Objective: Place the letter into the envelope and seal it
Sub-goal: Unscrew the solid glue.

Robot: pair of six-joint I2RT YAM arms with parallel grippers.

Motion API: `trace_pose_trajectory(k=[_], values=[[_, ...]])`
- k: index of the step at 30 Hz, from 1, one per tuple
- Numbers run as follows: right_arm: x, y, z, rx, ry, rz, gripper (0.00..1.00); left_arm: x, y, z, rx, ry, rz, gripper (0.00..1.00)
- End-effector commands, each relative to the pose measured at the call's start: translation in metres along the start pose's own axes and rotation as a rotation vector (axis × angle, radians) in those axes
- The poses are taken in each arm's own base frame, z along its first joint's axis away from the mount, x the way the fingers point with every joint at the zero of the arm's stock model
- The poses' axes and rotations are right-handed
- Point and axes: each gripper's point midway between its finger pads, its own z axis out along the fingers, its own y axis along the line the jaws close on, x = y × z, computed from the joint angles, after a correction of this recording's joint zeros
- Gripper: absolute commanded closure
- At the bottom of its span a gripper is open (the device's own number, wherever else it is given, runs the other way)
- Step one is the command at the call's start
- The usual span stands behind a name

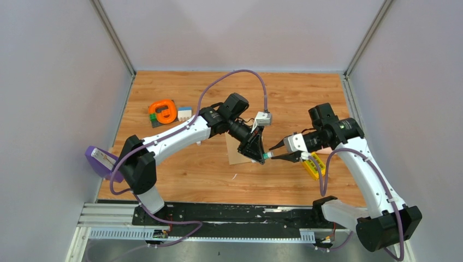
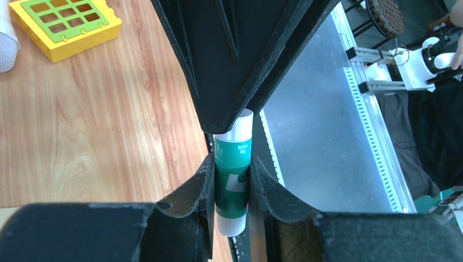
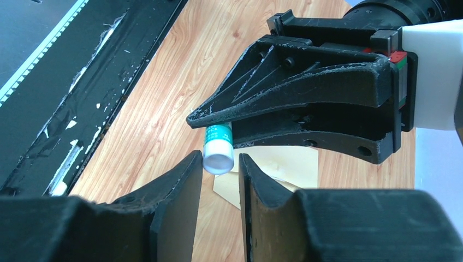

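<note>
Glue stick (image 2: 233, 185) is clamped tight in my left fingers (image 2: 232, 164), its long axis pointing toward three o'clock at my right fingers (image 3: 219, 158), which stand slightly parted around its white end. Beneath my left fingers the envelope (image 1: 235, 156) lies flat on the worktop (image 1: 191, 180).

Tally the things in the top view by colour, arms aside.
Orange: 1, ring
Yellow: 1, tray
Purple: 1, holder
Tan: 1, envelope
Green-white: 1, glue stick
White-blue: 1, block
Pink: 1, roll
Total: 7
</note>
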Motion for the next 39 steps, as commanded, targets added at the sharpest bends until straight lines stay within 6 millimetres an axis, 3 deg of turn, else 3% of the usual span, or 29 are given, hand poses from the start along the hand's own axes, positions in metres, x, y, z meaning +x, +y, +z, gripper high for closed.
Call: trace_pose_trajectory(k=[1,7,13,17,24,33,39], values=[[-0.006,0.002,0.004,-0.009,-0.042,-0.005,0.67,-0.014,-0.01,-0.004,0.011,-0.026,0.063,1.0],[-0.002,0.006,0.007,-0.027,-0.041,0.015,0.67,-0.017,-0.012,-0.005,0.01,-0.028,0.069,1.0],[-0.006,0.004,0.008,-0.029,-0.054,0.052,0.89,-0.015,-0.006,-0.006,-0.026,-0.02,0.084,1.0],[-0.007,0.003,0.007,-0.03,-0.05,0.112,0.99,-0.014,0.011,-0.009,-0.127,-0.008,0.098,1.0],[0.001,0.006,0.011,-0.053,-0.039,0.452,0.99,-0.02,0.045,-0.023,-0.357,0.001,0.137,1.0],[-0.002,0.004,0.02,-0.09,-0.108,0.852,0.96,-0.026,0.056,-0.03,-0.444,-0.007,0.144,1.0],[-0.007,-0.005,0.022,-0.121,-0.175,1.02,0.97,-0.031,0.063,-0.039,-0.517,-0.011,0.162,1.0]])
